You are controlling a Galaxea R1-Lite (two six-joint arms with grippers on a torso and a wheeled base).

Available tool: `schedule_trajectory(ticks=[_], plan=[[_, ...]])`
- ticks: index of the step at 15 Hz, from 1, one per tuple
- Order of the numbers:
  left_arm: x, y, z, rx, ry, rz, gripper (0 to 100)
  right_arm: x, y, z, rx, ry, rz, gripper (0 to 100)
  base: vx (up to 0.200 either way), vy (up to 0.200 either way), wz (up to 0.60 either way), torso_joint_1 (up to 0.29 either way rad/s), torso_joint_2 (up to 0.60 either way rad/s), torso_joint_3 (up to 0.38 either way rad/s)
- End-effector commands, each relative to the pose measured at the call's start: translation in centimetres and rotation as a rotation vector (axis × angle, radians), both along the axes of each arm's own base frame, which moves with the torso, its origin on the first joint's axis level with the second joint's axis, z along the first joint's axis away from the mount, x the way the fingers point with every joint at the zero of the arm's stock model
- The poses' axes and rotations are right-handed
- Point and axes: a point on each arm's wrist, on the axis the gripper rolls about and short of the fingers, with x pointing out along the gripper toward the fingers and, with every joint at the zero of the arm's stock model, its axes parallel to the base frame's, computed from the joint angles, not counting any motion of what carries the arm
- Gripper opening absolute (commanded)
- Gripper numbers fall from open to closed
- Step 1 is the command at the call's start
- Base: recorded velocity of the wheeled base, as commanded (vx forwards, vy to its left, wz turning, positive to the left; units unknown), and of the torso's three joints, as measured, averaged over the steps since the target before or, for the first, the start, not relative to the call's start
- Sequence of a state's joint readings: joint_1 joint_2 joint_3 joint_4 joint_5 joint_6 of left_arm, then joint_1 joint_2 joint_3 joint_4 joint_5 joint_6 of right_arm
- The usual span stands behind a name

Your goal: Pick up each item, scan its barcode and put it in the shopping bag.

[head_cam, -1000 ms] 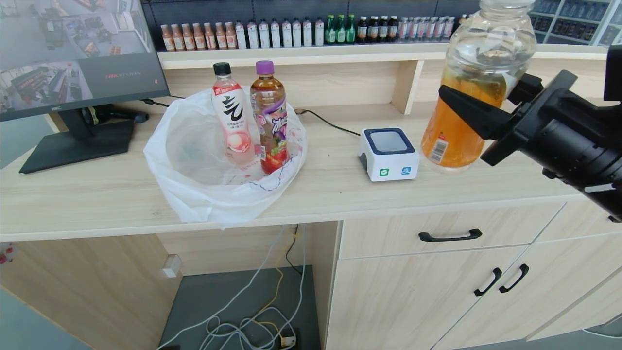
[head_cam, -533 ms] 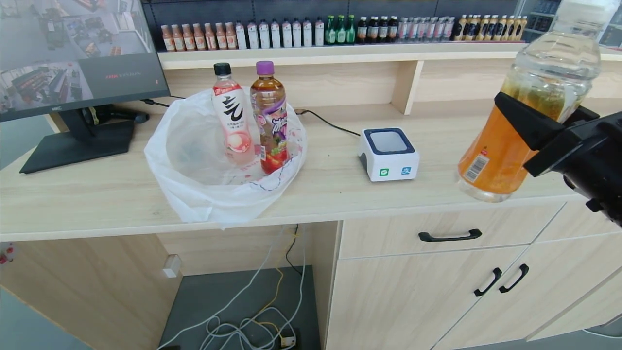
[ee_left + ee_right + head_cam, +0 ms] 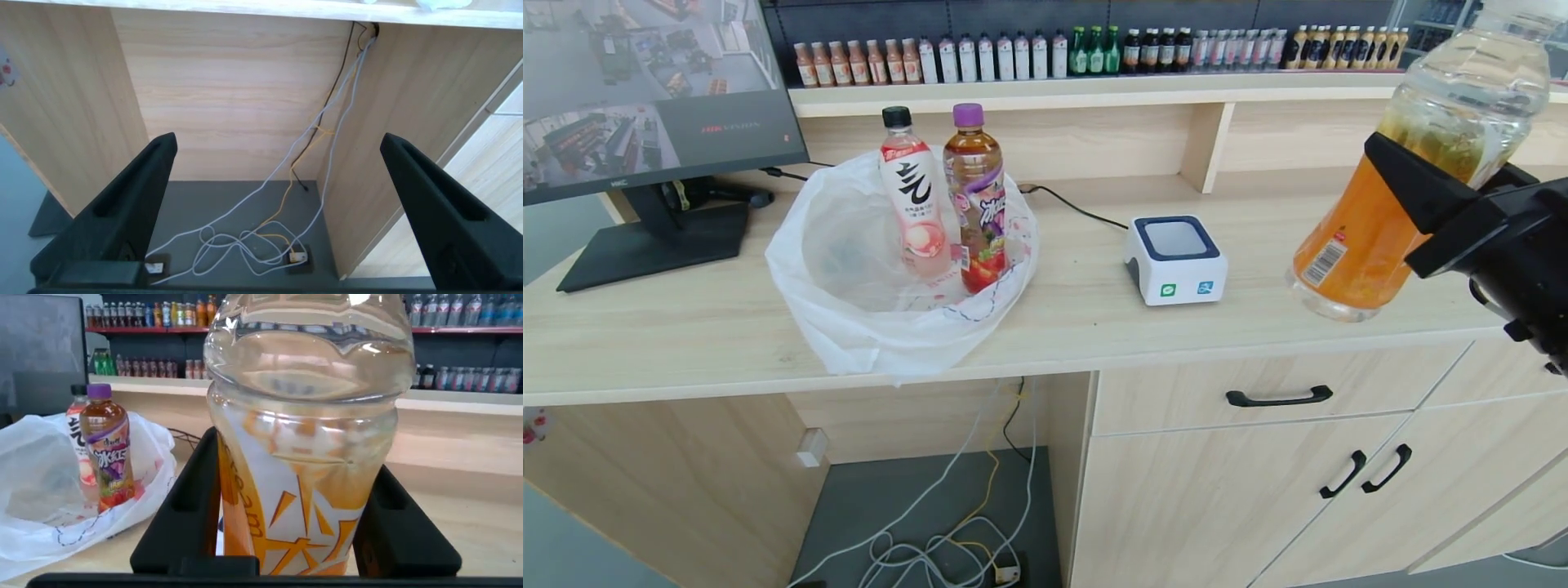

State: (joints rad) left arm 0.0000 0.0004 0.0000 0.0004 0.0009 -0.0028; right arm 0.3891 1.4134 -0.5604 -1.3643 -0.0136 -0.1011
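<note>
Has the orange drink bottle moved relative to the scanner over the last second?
Yes. The orange bottle has shifted right, away from the scanner, and now tilts.

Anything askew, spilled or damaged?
Only the orange drink bottle stands out: held in the right gripper, it leans off upright, right of the scanner. No spill or damage visible; black-capped bottle and purple-capped bottle stand upright in the shopping bag.
</note>
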Motion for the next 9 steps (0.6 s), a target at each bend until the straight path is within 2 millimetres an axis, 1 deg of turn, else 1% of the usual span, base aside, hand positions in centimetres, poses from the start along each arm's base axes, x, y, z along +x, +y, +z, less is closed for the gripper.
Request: schedule_trajectory(ticks=[1, 2, 4, 9], plan=[[0.0, 0.0, 0.0, 0.000, -0.001, 0.001, 100, 0.5, -0.2, -1.2, -0.014, 0.041, -0.015, 0, 0.000, 0.200, 0.00, -0.007, -0.01, 0.002], [0.0, 0.0, 0.0, 0.000, -0.001, -0.001, 100, 0.7, -0.5, -1.5, -0.013, 0.050, -0.018, 0, 0.000, 0.200, 0.00, 0.002, 0.00, -0.002], [0.0, 0.0, 0.0, 0.000, -0.001, 0.001, 100, 1.1, -0.3, -1.3, -0.010, 0.044, -0.016, 0, 0.000, 0.200, 0.00, 0.007, 0.00, 0.005], [0.0, 0.0, 0.0, 0.000, -0.001, -0.001, 100, 1.9, -0.1, -1.8, -0.017, 0.063, -0.017, 0, 0.000, 0.200, 0.00, 0.000, 0.00, 0.007]])
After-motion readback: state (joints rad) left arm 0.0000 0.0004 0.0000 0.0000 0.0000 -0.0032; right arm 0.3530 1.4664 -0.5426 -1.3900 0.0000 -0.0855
